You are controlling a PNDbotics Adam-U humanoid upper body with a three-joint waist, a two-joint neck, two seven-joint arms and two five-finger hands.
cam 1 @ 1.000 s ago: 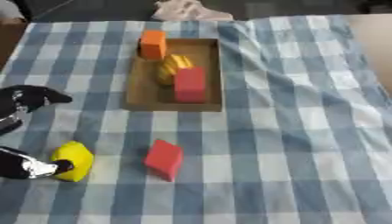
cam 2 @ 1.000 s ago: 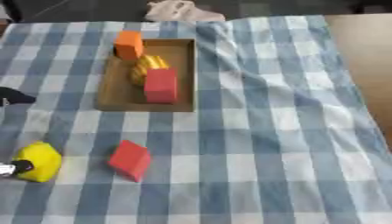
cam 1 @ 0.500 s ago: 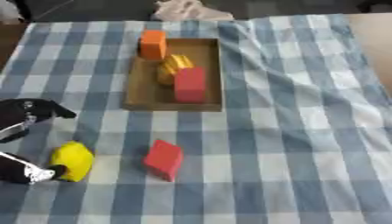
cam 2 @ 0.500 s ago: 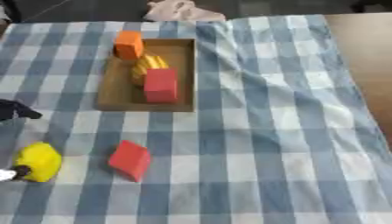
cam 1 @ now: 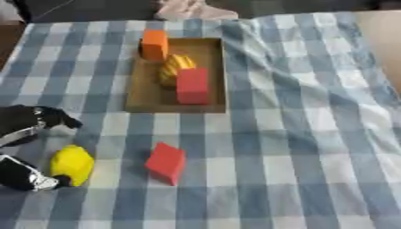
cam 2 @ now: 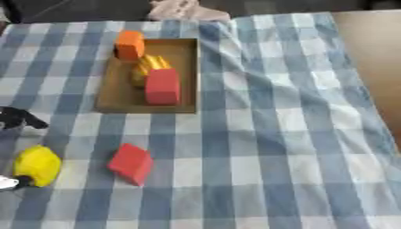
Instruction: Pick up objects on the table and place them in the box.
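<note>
left hand (cam 1: 27, 147): comes in from the left edge, well to the left of and nearer the camera than the box. black with a silver band. upper fingers (cam 1: 47, 117) reach out above the yellow object, and a lower part with a pale tip sits at the object's near left side, seemingly touching it. the hand brackets the object from the left, spread rather than closed around it, so it reads as released.
yellow object (cam 1: 72, 164): rounded, bright yellow, lying on the tablecloth to the near left of the box, just left of the red block on the cloth.
red block on the cloth (cam 1: 166, 163): a red block tilted on one edge, lying apart from the yellow object, near the box's front wall on the camera's side.
box (cam 1: 141, 91): shallow brown cardboard tray, lying lengthwise away from the camera on the cloth.
orange block (cam 1: 154, 44): stands upright at the far left corner of the box, at its rim.
yellow ridged object (cam 1: 175, 67): inside the box, in the middle, just behind the red block in the box.
red block in the box (cam 1: 192, 86): upright, inside the box toward its near right side.
tablecloth (cam 1: 297, 134): blue and white check, wrinkled to the right of the box.
white cloth (cam 1: 188, 9): crumpled, beyond the box's far end.
right hand: shows in neither view.
</note>
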